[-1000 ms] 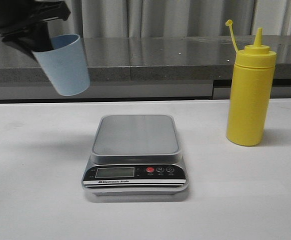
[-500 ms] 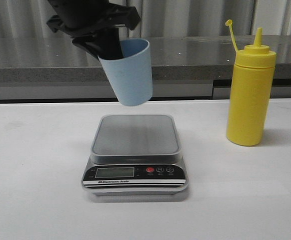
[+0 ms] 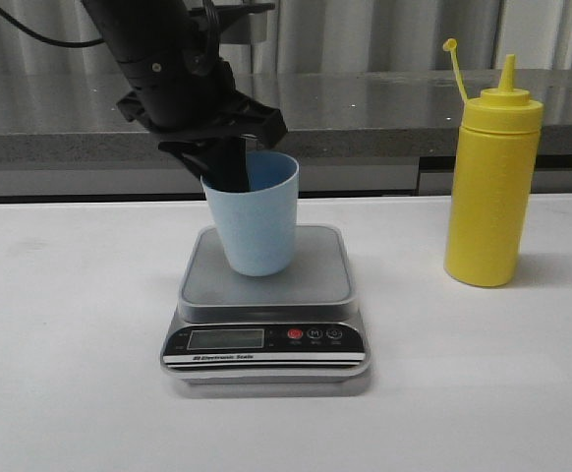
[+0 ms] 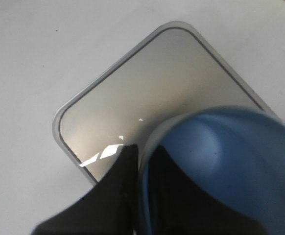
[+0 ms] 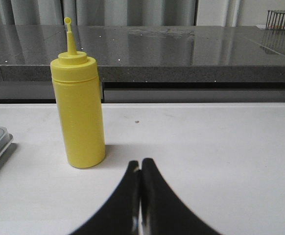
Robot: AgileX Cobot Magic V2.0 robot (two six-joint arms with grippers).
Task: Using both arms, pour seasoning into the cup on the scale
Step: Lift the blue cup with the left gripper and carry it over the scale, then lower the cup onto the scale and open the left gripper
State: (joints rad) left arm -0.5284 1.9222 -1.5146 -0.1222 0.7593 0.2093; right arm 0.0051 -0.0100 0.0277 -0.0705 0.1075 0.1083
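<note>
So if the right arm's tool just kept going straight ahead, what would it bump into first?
Probably nothing: the closed right tool points over bare white table, toward the grey counter. The tall yellow plastic squeeze bottle stands off to one side.

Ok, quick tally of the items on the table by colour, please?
Yellow: 1, the seasoning bottle
Pale blue: 1, the cup
Silver-grey: 1, the scale
Total: 3
</note>
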